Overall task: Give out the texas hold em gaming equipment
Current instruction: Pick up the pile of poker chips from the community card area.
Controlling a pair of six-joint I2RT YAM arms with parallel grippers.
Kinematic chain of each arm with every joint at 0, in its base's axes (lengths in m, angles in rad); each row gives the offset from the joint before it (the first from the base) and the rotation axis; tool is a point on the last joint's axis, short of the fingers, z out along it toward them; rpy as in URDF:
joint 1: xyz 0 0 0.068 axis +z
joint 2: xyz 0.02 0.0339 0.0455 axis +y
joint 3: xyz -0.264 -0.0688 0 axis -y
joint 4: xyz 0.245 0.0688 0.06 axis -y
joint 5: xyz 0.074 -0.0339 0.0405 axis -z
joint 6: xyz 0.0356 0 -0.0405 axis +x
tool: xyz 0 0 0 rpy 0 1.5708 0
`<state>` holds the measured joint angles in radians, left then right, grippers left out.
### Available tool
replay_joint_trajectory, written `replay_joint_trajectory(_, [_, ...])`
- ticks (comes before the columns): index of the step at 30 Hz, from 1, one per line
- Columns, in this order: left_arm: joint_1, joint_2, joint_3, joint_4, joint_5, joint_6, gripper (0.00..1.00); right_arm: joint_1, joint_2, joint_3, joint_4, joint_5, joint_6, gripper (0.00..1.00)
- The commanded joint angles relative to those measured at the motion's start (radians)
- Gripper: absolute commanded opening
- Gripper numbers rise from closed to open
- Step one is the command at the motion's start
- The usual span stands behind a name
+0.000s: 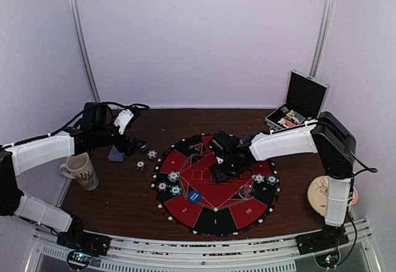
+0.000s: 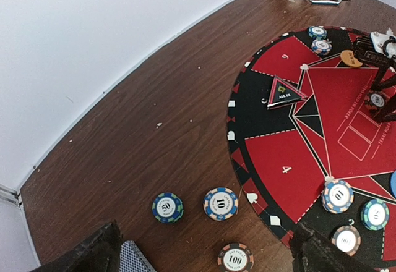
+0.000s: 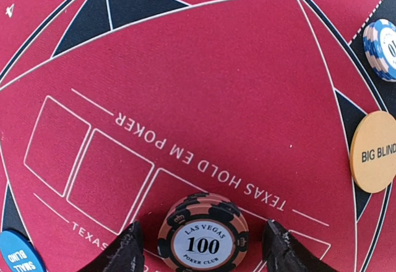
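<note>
a round red and black poker mat (image 1: 185, 207) lies in the middle of a brown table (image 1: 124, 198). the right gripper (image 1: 223, 170) hangs low over the mat's red centre. its fingers (image 3: 127, 250) are spread to either side of a black and salmon 100 chip (image 3: 203, 232) that lies flat on the printed lettering. a gap shows on each side, so it grips nothing. an orange big blind disc (image 3: 374, 151) lies to one side of the chip and a blue small blind disc (image 3: 17, 255) to the other. the left gripper (image 2: 205, 235) is off the mat at the table's left, spread wide over the wood, with a grey-blue-backed card (image 2: 135, 259) by one finger and three chips (image 2: 220, 203) close by. more chips (image 1: 174, 176) sit on the mat's left rim. a patterned mug (image 1: 80, 170) stands at the near left.
</note>
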<state>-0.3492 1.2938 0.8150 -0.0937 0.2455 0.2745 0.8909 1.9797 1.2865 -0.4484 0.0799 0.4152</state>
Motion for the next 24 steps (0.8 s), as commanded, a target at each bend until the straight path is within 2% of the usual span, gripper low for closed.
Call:
replay_joint_trajectory(1, [0.006,-0.014,-0.012,0.062,-0.008,-0.008,0.98,0.006,0.034,0.011,-0.021,0.017,-0.007,0.62])
replay_joint_trajectory(9, [0.006,-0.012,-0.013,0.065,-0.011,-0.007,0.98,0.013,0.031,0.011,-0.021,0.006,-0.009,0.42])
replay_joint_trajectory(17, [0.006,-0.011,-0.015,0.068,-0.015,-0.006,0.98,0.013,0.0,0.011,-0.022,0.03,0.0,0.12])
replay_joint_trajectory(24, [0.006,-0.012,-0.016,0.071,-0.018,-0.005,0.98,0.011,-0.043,0.024,-0.027,0.063,0.004,0.08])
